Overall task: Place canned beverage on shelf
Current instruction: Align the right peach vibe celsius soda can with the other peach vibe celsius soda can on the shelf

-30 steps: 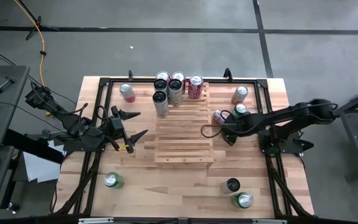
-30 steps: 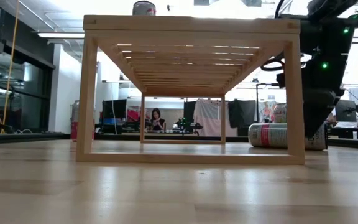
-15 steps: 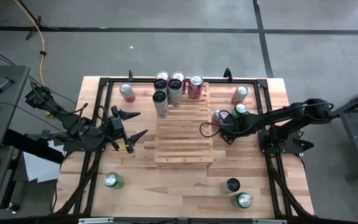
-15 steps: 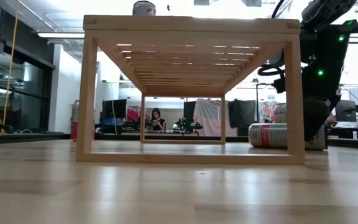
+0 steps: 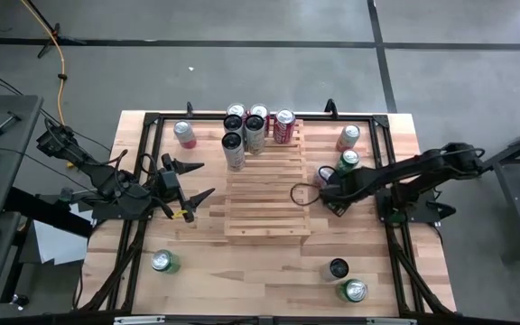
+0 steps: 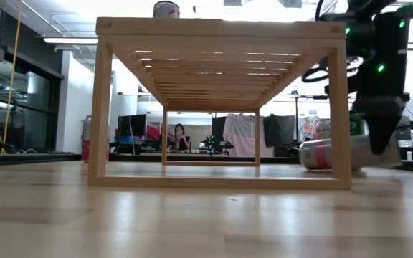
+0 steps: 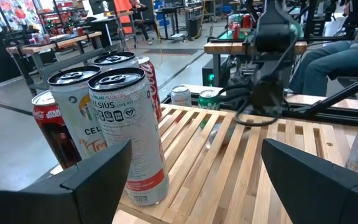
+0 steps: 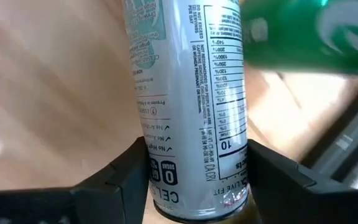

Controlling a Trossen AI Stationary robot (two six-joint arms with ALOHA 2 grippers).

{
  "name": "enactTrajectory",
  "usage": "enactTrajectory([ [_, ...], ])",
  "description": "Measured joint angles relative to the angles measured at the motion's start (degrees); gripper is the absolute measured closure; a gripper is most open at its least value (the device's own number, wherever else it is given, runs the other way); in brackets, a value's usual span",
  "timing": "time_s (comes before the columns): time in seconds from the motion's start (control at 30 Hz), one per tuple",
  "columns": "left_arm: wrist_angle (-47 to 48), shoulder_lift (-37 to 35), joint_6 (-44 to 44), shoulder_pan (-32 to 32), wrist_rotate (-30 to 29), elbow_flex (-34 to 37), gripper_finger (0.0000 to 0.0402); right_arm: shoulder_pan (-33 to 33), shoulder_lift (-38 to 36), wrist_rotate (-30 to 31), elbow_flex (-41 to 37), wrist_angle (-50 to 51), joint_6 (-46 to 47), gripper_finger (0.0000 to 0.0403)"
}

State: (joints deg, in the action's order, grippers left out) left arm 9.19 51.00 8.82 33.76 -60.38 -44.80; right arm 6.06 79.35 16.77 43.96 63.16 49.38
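A silver canned beverage (image 8: pixel 185 93) lies on its side on the table, just right of the shelf (image 5: pixel 267 181), the light-wood slatted rack at the table's middle. My right gripper (image 5: pixel 326 187) comes down over the can (image 6: pixel 328 153) and is shut on it. Several cans (image 5: pixel 245 126) stand upright on the shelf's far end (image 7: pixel 123 118). My left gripper (image 5: pixel 194 190) hovers open to the left of the shelf, with nothing between its fingers. My right gripper pinches the lying can's round sides (image 8: pixel 157 158) between its two fingers (image 8: pixel 120 171), near one end of the can. The fingers come steeply from above and lie across the can. In the low view the can sits slightly tilted at table height.
A green can (image 5: pixel 348 160) stands right behind the held one, another can (image 5: pixel 348 137) beyond it. More cans stand at the far left (image 5: pixel 185 134), near left (image 5: pixel 162 262) and near right (image 5: pixel 354 291). Black frame rails (image 5: pixel 391 244) run along the table's sides.
My right gripper has tipped steeper over the lying can and taken hold of it. The can has shifted a little toward the table's right edge and now sits slightly tilted instead of flat.
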Motion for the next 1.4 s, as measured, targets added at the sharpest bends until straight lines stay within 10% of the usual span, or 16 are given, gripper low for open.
enactTrajectory([
  [0.5, 0.02, 0.00, 0.02, 0.02, 0.00, 0.00, 0.0051, 11.25, -0.05, 1.22, 23.80, 27.19, 10.36, 0.0195],
  [1.03, 0.76, 0.00, 0.00, 0.01, 1.00, 0.00, 0.0051, 15.40, -0.48, 12.93, 38.76, 26.50, 6.04, 0.0195],
  [1.4, -3.76, 5.44, -8.90, -3.17, 12.47, -0.07, 0.0051, 15.37, 4.56, 13.09, 39.28, 3.93, -9.61, 0.0195],
])
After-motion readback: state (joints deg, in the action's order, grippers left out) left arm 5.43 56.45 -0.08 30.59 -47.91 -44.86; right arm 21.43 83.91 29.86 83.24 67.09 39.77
